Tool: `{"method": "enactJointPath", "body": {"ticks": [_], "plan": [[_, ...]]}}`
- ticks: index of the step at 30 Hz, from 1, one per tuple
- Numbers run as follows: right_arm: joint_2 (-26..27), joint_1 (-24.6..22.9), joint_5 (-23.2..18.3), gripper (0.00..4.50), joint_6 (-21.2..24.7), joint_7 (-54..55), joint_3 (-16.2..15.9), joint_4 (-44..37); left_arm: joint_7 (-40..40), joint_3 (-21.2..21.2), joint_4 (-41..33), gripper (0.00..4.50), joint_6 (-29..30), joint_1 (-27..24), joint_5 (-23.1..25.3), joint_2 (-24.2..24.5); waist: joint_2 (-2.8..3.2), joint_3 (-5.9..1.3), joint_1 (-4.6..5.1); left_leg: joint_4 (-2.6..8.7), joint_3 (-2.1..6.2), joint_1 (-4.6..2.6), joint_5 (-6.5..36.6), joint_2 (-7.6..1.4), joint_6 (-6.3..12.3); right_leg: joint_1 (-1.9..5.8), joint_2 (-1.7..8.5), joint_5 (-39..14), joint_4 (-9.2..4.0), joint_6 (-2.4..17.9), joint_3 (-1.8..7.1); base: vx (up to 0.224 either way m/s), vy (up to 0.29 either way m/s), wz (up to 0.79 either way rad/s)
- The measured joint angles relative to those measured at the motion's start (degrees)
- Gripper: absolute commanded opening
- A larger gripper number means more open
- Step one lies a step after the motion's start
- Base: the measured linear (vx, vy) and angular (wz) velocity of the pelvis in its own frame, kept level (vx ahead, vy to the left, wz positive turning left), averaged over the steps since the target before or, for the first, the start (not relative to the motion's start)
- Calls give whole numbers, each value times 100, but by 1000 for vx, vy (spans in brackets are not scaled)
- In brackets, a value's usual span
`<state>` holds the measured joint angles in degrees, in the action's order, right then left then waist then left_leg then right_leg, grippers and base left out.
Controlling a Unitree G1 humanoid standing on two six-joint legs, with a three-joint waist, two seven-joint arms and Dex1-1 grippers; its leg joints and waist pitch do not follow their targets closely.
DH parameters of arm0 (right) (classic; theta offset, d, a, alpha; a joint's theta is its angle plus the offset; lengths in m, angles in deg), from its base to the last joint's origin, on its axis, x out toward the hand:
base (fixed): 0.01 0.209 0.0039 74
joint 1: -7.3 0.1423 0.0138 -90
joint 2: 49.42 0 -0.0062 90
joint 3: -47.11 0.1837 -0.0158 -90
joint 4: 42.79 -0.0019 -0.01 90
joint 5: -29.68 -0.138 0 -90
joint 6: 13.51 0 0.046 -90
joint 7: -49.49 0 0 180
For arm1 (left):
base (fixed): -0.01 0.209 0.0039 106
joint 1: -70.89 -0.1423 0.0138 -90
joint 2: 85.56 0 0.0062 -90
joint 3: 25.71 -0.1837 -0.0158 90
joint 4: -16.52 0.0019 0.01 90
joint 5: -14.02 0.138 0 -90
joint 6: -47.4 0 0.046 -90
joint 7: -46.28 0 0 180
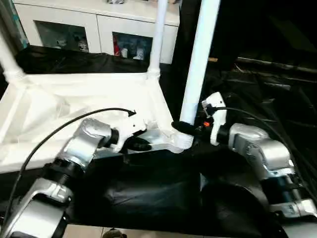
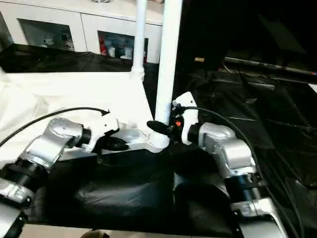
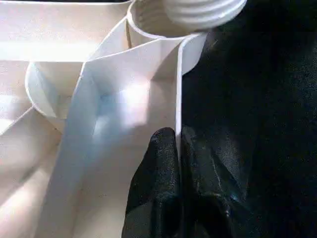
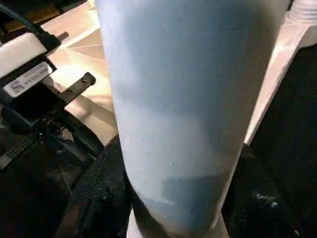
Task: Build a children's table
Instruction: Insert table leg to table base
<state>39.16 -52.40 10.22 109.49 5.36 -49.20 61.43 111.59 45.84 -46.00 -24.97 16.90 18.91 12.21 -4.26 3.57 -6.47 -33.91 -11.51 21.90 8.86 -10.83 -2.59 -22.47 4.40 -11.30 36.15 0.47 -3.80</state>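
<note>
The children's table lies upside down on the black work table, its ribbed white underside point(image 1: 59, 109) facing up. One white leg point(image 1: 198, 64) stands upright in the near right corner socket point(image 1: 182, 141). My right gripper point(image 1: 187, 127) is shut around the base of that leg point(image 4: 178, 99), with a black finger point(image 4: 94, 188) on either side. My left gripper point(image 1: 137, 145) is shut on the tabletop's near rim point(image 3: 177, 114), just left of that socket. Its fingertips point(image 3: 161, 163) pinch the thin wall. Two more legs stand in sockets, one at the back right point(image 1: 157, 39) and one at the far left point(image 1: 7, 59).
A white glass-door cabinet point(image 1: 99, 25) stands behind the work table. Crumpled black cover point(image 1: 148, 193) spreads in front of and to the right of the tabletop. A black cable point(image 1: 64, 126) arcs over my left forearm.
</note>
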Motion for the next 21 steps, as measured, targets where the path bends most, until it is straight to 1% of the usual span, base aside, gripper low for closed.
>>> {"method": "enactJointPath", "body": {"ticks": [9, 18, 21], "plan": [[115, 192, 169, 191, -356, 5, -35, 436, 1, -25, -359, 0, -403, -291, 4, 149, -1, -1, 3, 5, 0, 15, 2, 0, 2, -14, -1, -7, -4, -5, -1, 0, 0, 0], [210, 295, 190, 191, -492, -6, -26, 748, -55, -24, -414, 0, -573, -386, -4, 166, -6, -4, 6, 4, 0, 10, 1, -1, 0, -11, -1, -6, -2, -5, 0, 0, 0, 0], [261, 303, 179, 191, -515, -8, 37, 842, -60, -21, -414, 0, -578, -389, -4, 175, -17, -11, 9, 4, 0, 8, 0, -1, 0, -10, -1, -6, -1, -5, -1, 0, 0, 0]]}}
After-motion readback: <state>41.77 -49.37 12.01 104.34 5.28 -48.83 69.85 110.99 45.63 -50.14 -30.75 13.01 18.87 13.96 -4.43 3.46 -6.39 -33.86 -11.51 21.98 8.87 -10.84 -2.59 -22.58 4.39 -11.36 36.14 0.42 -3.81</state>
